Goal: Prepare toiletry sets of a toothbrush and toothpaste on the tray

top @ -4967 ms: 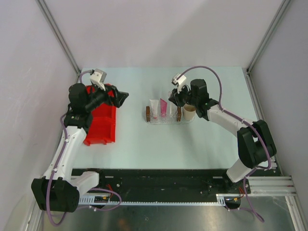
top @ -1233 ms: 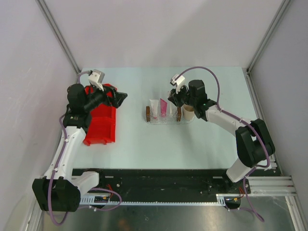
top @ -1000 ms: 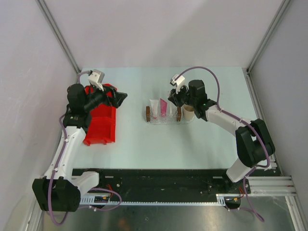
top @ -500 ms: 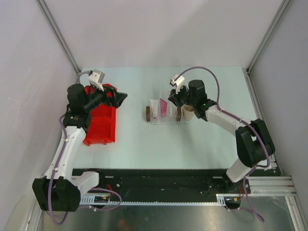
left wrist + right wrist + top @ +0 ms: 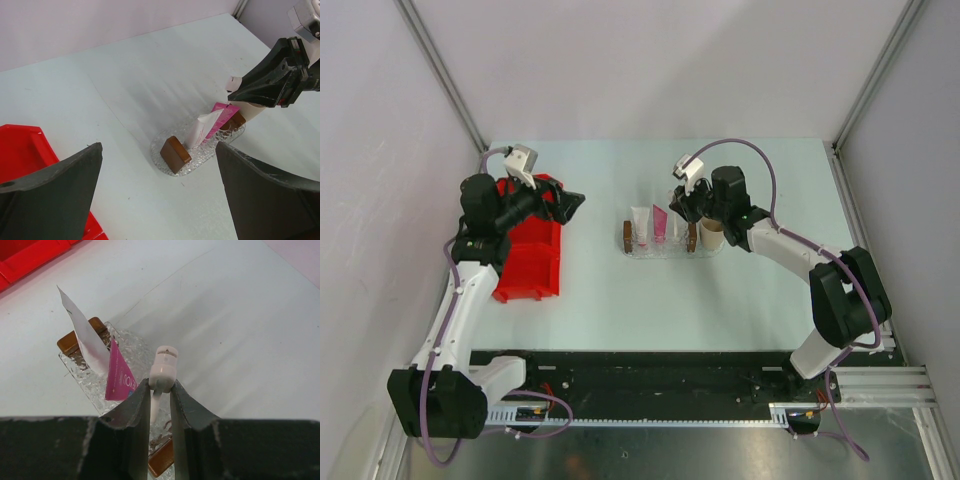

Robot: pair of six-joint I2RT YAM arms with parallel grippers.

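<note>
Toothbrush [image 5: 164, 366]: light, stiff, thin, likely slick. Right claw [image 5: 160, 388] pinching it near top end, upright over tray [image 5: 82, 377], 3 o'clock of pink tube [image 5: 120, 377] and white tube [image 5: 89, 340]. Grip lower on shaft probably steadier. Left claw [image 5: 570, 203] spread, empty.

Top view: the right pincer [image 5: 161, 387], clamped on the toothbrush [image 5: 164, 365], has shifted slightly toward 9 o'clock above the tray [image 5: 94, 385]. The right arm [image 5: 790, 250] has followed the same way by a small amount. This shift was already complete in the most recent earlier views. The left pincer [image 5: 580, 201] has drawn back marginally toward 9 o'clock.
</note>
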